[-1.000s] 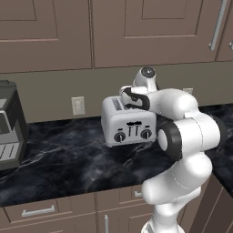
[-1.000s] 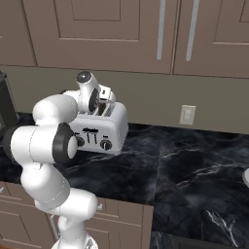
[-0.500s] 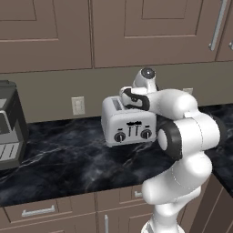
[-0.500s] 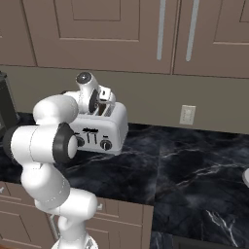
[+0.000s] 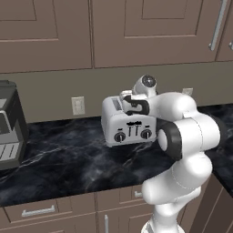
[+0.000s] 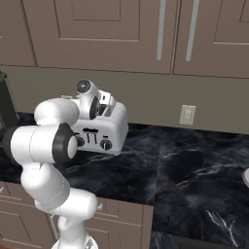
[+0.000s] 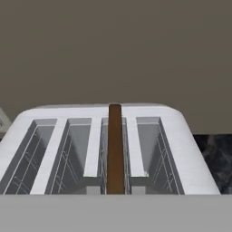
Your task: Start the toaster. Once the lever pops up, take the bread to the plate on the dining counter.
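Black marble counter runs beneath brown wall cabinets, with the toaster standing at its back by the wall. Left of it are a wall outlet and, cut off at the edge, a dark grey appliance. The arm's white elbow covers the toaster's right end. The gripper sits over the slots, open and empty. The bread stands in the third slot.

No readable text, labels, brands or numbers anywhere. Toaster front has only knobs and sliders, no legible markings; dark appliance panel too blurred to read.
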